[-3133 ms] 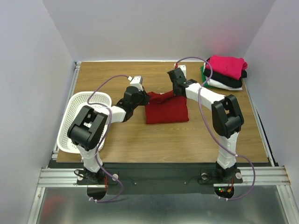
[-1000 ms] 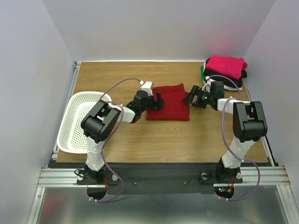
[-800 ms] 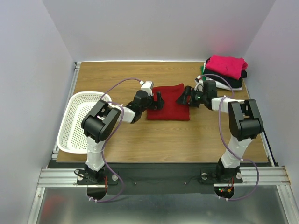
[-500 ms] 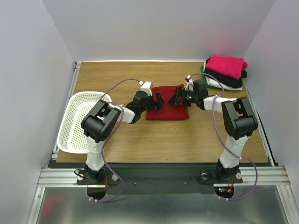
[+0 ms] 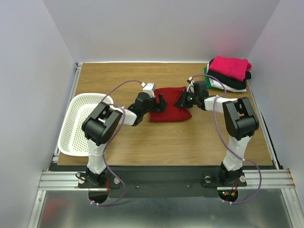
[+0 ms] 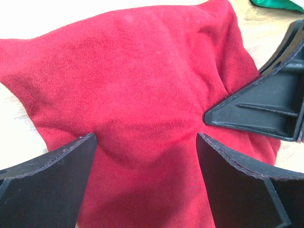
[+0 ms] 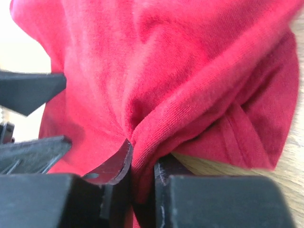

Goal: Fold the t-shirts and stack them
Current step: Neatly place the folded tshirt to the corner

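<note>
Pinching a fold at the three o'clock edge of the dark red t-shirt (image 5: 169, 112), our right gripper (image 5: 183, 100) is clamped on it; our left gripper (image 5: 160, 103) rests at its nine o'clock edge, fingers apart. We see the shirt at the middle of the table (image 5: 142, 140), with the folded stack (image 5: 229, 72) at two o'clock

The dark red shirt (image 5: 168, 107) lies folded into a rough rectangle at the middle of the counter (image 5: 142, 137). Its right edge is bunched into a raised fold pinched in the right hand (image 5: 182, 100). In the far right corner lies a folded stack: pink shirt (image 5: 231, 66) on top, black shirt (image 5: 233, 80), white shirt (image 5: 224, 87), and green shirt (image 5: 206, 71) peeking out at the left.
</note>
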You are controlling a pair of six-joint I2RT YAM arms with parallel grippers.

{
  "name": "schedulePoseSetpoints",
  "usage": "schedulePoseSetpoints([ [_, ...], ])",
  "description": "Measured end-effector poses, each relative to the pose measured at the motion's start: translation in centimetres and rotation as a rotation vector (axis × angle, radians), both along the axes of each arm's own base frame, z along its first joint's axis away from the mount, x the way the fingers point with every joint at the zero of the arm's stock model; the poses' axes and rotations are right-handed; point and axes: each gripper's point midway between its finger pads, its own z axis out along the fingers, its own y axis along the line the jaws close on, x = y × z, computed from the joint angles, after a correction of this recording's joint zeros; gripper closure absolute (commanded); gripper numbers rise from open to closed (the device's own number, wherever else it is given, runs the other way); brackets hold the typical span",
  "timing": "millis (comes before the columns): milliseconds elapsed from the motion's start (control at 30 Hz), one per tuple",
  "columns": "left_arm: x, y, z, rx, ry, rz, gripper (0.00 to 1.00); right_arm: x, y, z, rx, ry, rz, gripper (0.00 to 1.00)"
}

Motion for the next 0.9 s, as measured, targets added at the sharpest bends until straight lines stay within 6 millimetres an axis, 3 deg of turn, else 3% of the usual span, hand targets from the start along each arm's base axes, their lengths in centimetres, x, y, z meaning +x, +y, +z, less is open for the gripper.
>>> schedulePoseSetpoints([
  [133, -0.9, 0.7, 0.8, 0.013, 0.012, 0.003, 0.02, 0.7, -0.4, 0.2, -0.047, -0.006, -0.017, 1.00],
  [233, -1.7, 1.8, 3.4, 0.007, -0.015, 0.016, 0.01, 1.5, -1.0, 0.8, -0.102, -0.013, -0.034, 1.00],
  [367, -2.3, 3.3, 7.1, -0.020, -0.080, 0.042, 0.01, 3.7, -1.9, 3.3, -0.173, -0.052, -0.050, 1.00],
  [433, -2.5, 4.0, 8.0, -0.027, -0.097, 0.055, 0.01, 5.7, -2.1, 5.9, -0.201, -0.097, -0.058, 1.00],
  [667, -3.0, 5.5, 5.8, 0.008, -0.049, 0.074, 0.01, 12.1, -2.5, 13.2, -0.253, -0.259, -0.084, 1.00],
  [900, -3.0, 6.2, 3.9, 0.027, -0.012, 0.078, 0.01, 15.3, -5.5, 15.6, -0.306, -0.285, -0.124, 1.00],
])
